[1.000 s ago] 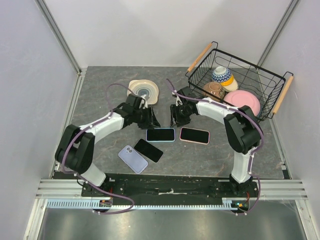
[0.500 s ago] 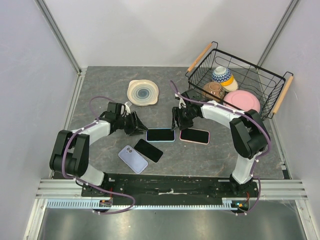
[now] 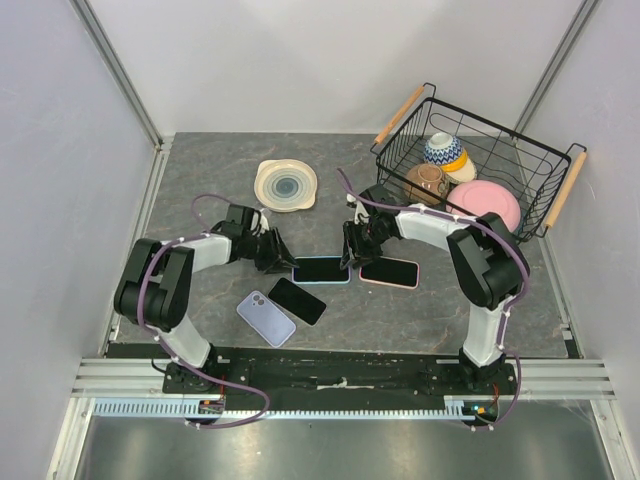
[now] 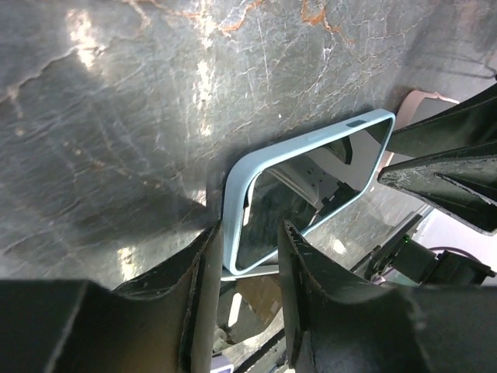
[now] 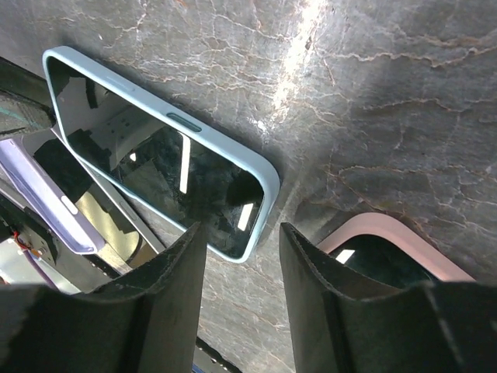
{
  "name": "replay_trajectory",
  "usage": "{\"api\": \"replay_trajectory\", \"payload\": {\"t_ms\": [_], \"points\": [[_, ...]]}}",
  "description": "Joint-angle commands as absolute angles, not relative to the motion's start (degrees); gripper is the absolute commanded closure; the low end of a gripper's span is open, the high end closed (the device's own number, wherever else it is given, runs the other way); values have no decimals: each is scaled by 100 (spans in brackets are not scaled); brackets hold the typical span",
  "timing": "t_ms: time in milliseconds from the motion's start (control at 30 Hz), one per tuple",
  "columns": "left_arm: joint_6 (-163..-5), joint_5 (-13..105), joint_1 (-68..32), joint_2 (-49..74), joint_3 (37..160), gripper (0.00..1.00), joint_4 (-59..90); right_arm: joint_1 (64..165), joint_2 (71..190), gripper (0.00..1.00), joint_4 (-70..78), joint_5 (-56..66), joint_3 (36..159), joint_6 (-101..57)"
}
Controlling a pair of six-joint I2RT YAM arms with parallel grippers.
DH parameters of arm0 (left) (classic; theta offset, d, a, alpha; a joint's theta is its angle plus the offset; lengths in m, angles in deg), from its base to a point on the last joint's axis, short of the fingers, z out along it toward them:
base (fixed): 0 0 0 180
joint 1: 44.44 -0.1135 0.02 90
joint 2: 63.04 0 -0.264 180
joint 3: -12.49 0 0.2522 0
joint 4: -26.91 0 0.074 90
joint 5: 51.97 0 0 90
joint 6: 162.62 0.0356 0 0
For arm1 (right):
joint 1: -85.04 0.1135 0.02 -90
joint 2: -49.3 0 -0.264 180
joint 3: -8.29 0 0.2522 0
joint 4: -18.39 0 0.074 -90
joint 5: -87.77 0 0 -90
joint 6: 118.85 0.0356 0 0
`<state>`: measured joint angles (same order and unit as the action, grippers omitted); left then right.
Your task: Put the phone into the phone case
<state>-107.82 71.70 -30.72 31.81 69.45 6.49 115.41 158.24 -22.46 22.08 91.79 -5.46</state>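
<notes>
A phone in a light blue case [image 3: 321, 269] lies flat, screen up, mid-table. My left gripper [image 3: 279, 258] is open and empty at its left end; in the left wrist view the blue case [image 4: 311, 183] lies just past the gripper [image 4: 245, 260], whose fingers [image 4: 198, 299] straddle its near corner. My right gripper [image 3: 351, 256] is open and empty at the case's right end; in the right wrist view the blue case [image 5: 155, 167] lies just beyond that gripper [image 5: 237, 241]. A pink-cased phone [image 3: 389, 271] lies to the right, also in the right wrist view [image 5: 388, 252].
A bare black phone [image 3: 297, 300] and a lavender phone back or case [image 3: 266, 318] lie nearer the front. A cream plate [image 3: 286, 184] sits at the back. A wire basket [image 3: 540, 160] with bowls stands at the back right.
My left gripper has moved from beside the plate down to the blue case's left end. My right gripper has shifted slightly down to the case's right end. The phones have not moved.
</notes>
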Motion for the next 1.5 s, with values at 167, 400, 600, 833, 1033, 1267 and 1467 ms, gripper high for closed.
{"api": "replay_trajectory", "payload": {"t_ms": [167,400,600,833,1033,1267,1467], "points": [[-10671,6941,-2581,3751,7599,70,691,11536,16171,62,-1928,2616,9219,-557],[-10821,6984,-2510,3970,8231,75,735,11484,16206,63,-1936,2387,9763,-556],[-10813,7055,-2501,4392,8952,75,594,11352,16504,63,-1962,2370,10422,-477],[-10751,6984,-2501,4779,9665,75,445,11264,16909,62,-2006,2256,11064,-416],[-10611,6880,-2510,5104,10139,73,173,11220,17243,57,-2304,2124,11425,-477],[-9987,5843,-2527,4639,10412,59,-820,11220,16901,31,-2586,1501,11566,-600],[-9609,5219,-2527,4042,10395,55,-1532,11220,16435,20,-2744,1201,11417,-688]]}}
